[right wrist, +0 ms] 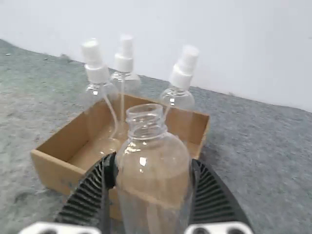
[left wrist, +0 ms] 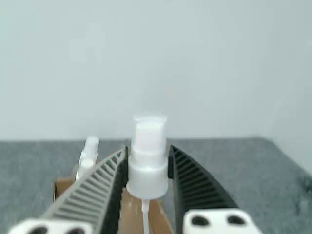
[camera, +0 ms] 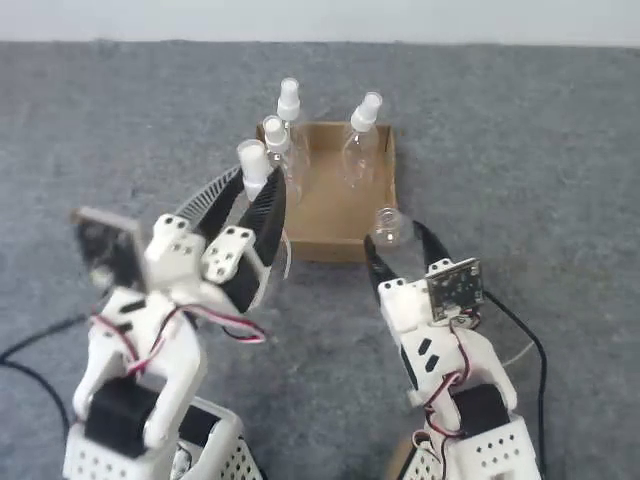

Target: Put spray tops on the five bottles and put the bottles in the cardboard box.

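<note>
My left gripper [camera: 257,186] is shut on a white spray top [camera: 253,163], held up over the left edge of the cardboard box [camera: 330,245]; its dip tube hangs below the cap [left wrist: 147,156] between the fingers [left wrist: 102,185]. At the box's near right corner, my right gripper [camera: 393,238] is shut on a clear bottle [camera: 387,226] that stands upright with an open neck [right wrist: 145,117]. Three clear bottles with spray tops stand in the box: two at its left [camera: 289,102] [camera: 277,140] and one at the back right [camera: 364,115].
Grey carpet covers the table around the box, with open room to both sides. A white wall rises behind the far edge. Cables trail near both arm bases at the front [camera: 30,350].
</note>
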Motion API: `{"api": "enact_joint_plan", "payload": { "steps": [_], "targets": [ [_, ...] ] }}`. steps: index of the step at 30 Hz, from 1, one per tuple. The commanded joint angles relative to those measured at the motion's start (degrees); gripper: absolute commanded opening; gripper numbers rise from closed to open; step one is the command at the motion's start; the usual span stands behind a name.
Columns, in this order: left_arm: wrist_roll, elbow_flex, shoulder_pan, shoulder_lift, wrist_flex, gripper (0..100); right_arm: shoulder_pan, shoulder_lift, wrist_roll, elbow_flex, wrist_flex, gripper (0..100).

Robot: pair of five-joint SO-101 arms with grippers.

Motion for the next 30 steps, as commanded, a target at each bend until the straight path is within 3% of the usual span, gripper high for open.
{"api": "enact_joint_plan", "payload": {
  "steps": [1, 8, 19, 30],
  "targets": [
    [1.1, 1.7, -0.3, -6.4, -4.7, 9, -5.1, -1.3, 1.0, 1.2, -1.2, 1.7],
    [1.1, 4.2, -0.3, -10.4, -9.7, 9, -10.9, -0.7, 0.9, 1.3, -1.1, 1.7],
    [1.1, 4.3, -0.3, -18.1, -11.3, 9, -19.8, -0.8, 0.9, 1.3, -1.5, 1.7],
    [2.3, 11.2, 0.0, -26.1, -11.4, 9, -22.5, -1.3, 0.8, 1.3, -1.8, 1.7]
  ]
}}
